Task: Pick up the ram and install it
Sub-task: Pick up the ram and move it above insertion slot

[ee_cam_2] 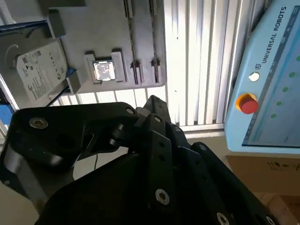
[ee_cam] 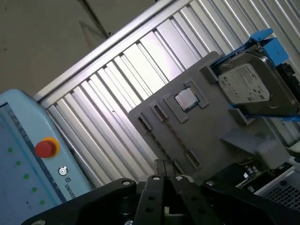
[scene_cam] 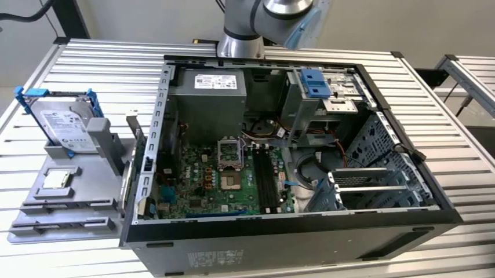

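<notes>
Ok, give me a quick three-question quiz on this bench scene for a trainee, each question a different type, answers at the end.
1. True or false: the hard drive in its blue bracket stands upright in the grey holder.
2. In the exterior view, on which side of the open computer case does the grey holder sit?
3. Where does the square silver chip lie? A in the computer case; B on the grey holder; C on top of the hard drive.
Key: 1 true; 2 the exterior view's left; 3 B.
</notes>
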You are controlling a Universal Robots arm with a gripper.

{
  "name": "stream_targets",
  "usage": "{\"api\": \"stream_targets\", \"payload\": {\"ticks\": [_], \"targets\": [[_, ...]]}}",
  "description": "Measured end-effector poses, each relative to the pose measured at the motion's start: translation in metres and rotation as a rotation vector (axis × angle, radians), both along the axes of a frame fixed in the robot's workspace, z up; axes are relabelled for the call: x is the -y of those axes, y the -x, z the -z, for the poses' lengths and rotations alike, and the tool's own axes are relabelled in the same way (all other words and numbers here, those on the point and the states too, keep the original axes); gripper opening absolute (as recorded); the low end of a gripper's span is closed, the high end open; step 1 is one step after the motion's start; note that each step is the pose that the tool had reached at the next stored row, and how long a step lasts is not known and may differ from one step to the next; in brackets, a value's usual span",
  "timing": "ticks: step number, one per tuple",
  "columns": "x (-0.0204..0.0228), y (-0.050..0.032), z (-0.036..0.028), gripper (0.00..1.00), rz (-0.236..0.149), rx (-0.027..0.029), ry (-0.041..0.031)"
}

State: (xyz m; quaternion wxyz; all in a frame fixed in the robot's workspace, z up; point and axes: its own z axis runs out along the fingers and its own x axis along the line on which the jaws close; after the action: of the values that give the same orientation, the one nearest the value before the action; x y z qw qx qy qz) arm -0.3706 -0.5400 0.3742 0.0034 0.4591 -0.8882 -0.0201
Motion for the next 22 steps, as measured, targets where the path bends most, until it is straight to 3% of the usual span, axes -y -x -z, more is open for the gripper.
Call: {"api": "stream_targets", "payload": {"ticks": [7, 10, 22], "targets": [[0.0001, 0.0, 0.0006, 0.0, -0.122, 0.0252, 0.0], [0.0, 0.0, 0.0008, 0.0, -0.176, 0.0326, -0.0003], [0.0, 0.0, 0.0009, 0.0, -0.394, 0.0422, -0.0034]]}}
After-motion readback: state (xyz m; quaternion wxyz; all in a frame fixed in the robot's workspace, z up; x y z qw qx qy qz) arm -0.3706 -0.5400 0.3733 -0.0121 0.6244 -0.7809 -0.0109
